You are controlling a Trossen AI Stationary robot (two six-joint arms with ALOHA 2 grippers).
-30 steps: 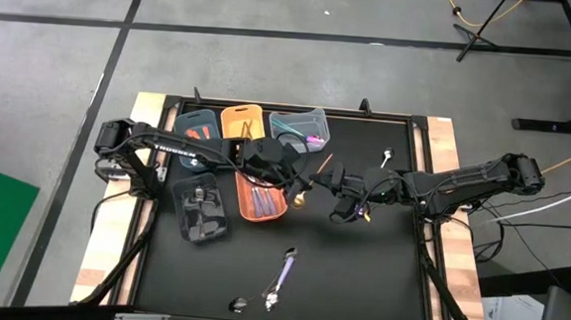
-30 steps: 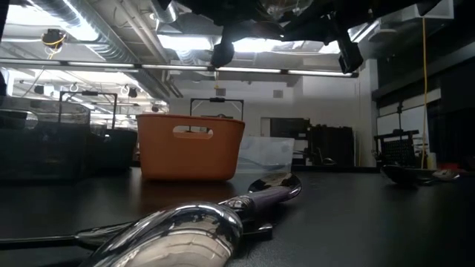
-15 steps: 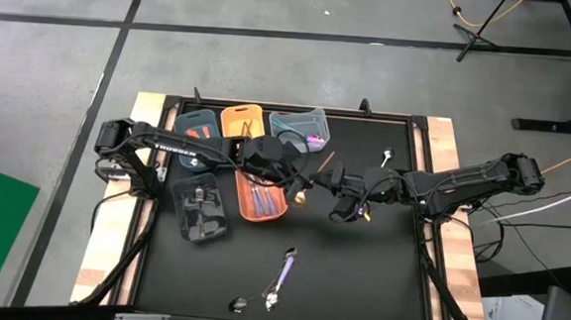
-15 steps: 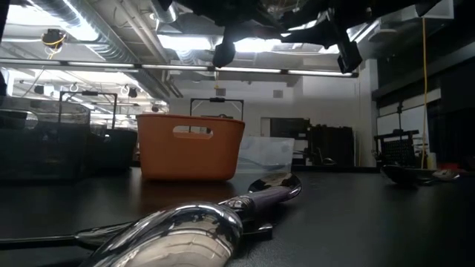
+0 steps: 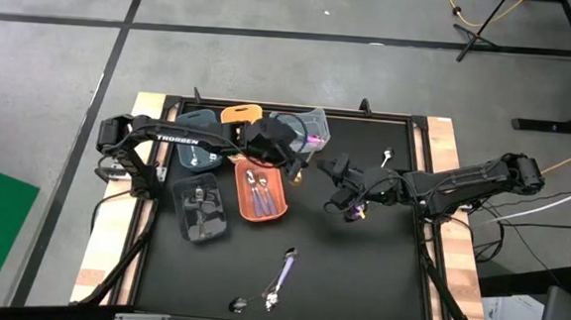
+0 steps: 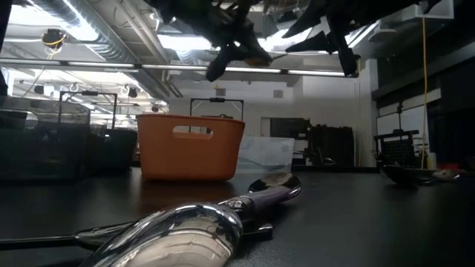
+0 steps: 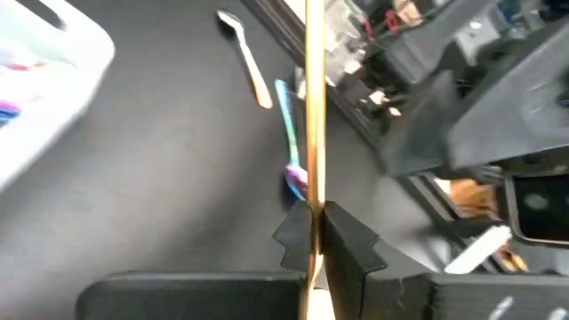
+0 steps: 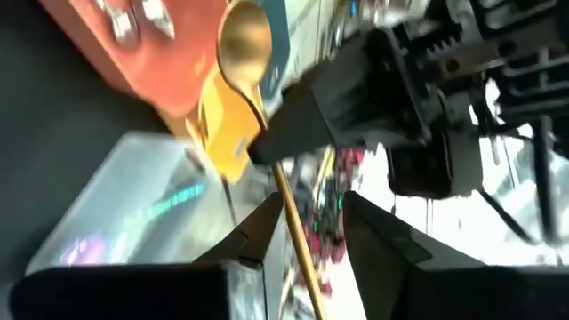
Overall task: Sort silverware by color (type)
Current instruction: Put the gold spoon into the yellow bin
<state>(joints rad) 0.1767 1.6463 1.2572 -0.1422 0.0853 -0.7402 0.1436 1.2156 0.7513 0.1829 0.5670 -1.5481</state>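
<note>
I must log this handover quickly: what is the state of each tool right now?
Left tool: closed, holding the gold spoon by its handle.
Right tool: open, fingers on either side of the spoon's handle, not gripping.

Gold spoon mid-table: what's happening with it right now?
It is a handover between the arms. The left pincer is shut on the gold spoon by its handle, over the table near the orange bin. The right pincer is open, its fingers either side of the spoon's handle. Bins at the back already hold sorted pieces; a purple spoon lies unsorted at the front of the table.
</note>
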